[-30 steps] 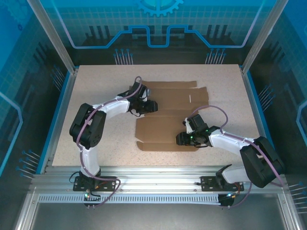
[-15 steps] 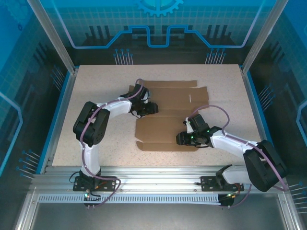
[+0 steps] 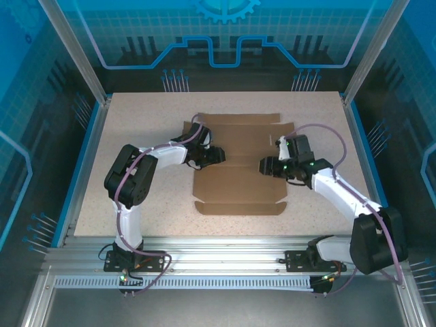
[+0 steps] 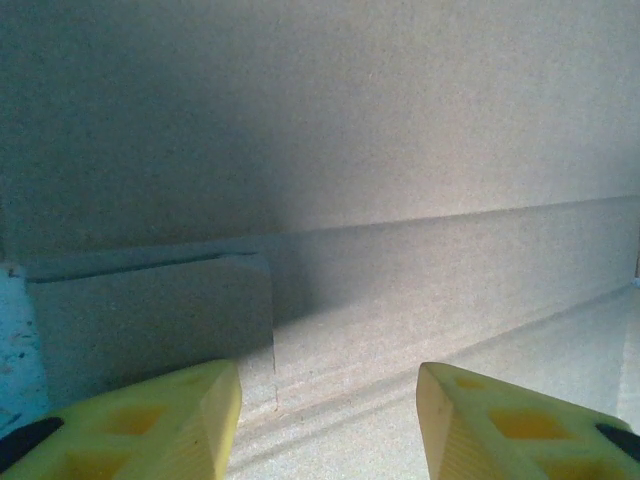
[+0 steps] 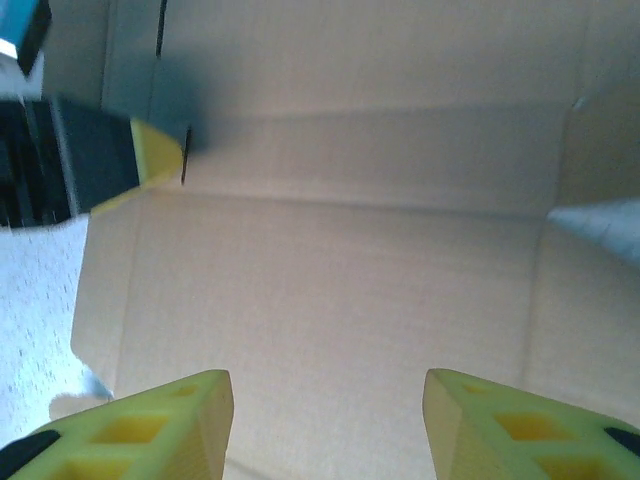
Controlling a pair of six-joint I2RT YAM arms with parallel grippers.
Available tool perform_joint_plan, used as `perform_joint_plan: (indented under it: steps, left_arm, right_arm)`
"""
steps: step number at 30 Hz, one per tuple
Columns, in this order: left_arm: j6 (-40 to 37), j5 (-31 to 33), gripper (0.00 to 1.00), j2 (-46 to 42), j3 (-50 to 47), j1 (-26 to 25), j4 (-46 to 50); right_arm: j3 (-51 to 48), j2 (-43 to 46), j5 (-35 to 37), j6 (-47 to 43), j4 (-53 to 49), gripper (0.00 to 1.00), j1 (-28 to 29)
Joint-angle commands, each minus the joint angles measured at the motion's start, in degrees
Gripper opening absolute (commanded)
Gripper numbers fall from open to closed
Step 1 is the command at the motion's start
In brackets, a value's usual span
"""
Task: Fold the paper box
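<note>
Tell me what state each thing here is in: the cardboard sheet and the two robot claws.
Plain brown cardboard paper box: unfolded, lying flat on the pale speckled table.
Left gripper, yellow-fingered: open, nothing between its fingers, low at the box's left side.
Right gripper, yellow-fingered: open, empty, held above the box's right part.

The left arm (image 3: 162,155) and right arm (image 3: 340,192), white with black joints, carried looping purple cables (image 3: 320,128) behind the left claw (image 3: 219,155) and right claw (image 3: 262,165), whose yellow fingers (image 5: 150,430) had square hollows.
</note>
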State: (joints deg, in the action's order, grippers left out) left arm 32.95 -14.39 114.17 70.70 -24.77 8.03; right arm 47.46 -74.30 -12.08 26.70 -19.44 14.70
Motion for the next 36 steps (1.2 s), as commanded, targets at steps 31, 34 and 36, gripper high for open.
perform_joint_plan:
  steps: [31,34,36]
  left_arm:
    - [1.9,1.29,0.53,0.09,-3.9,-0.36,2.05]
    - [1.85,1.37,0.53,-0.04,-3.81,-0.36,2.25]
    - [1.59,1.47,0.53,-0.25,-3.86,-0.36,2.44]
  right_arm:
    - [8.6,-21.32,0.81,1.18,7.35,0.61,-11.41]
    - [8.37,-22.64,-0.69,1.26,9.12,0.62,-11.36]
    - [8.09,-22.88,-1.73,1.34,10.39,0.62,-11.29]
